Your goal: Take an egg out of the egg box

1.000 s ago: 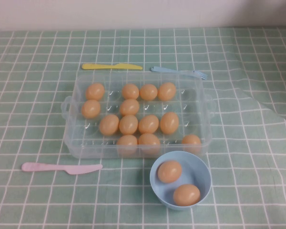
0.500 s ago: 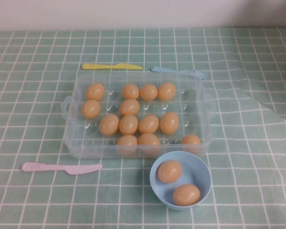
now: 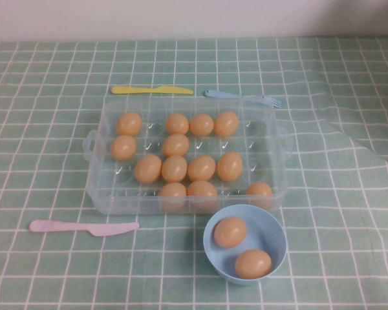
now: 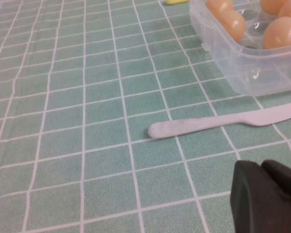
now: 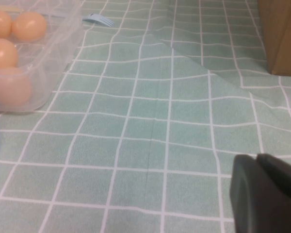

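The clear plastic egg box (image 3: 270, 139) stands mid-table and holds several orange-tan eggs; one egg (image 3: 174, 168) lies near its middle. The box's near-left corner (image 4: 252, 70) and an egg (image 4: 233, 24) show in the left wrist view. Its right end (image 5: 53, 58) and an egg (image 5: 2, 53) show in the right wrist view. My left gripper (image 4: 262, 167) is shut and empty, over the cloth near the front left, short of the pink knife. My right gripper (image 5: 256, 158) is shut and empty over the cloth right of the box, outside the high view.
A light-blue bowl (image 3: 275, 227) with two eggs stands in front of the box. A pink knife (image 3: 84, 227) lies front left, with a yellow knife (image 3: 152, 90) and a blue fork (image 3: 242, 97) behind the box. A brown box (image 5: 281, 34) is far right. The cloth is creased (image 3: 349, 132).
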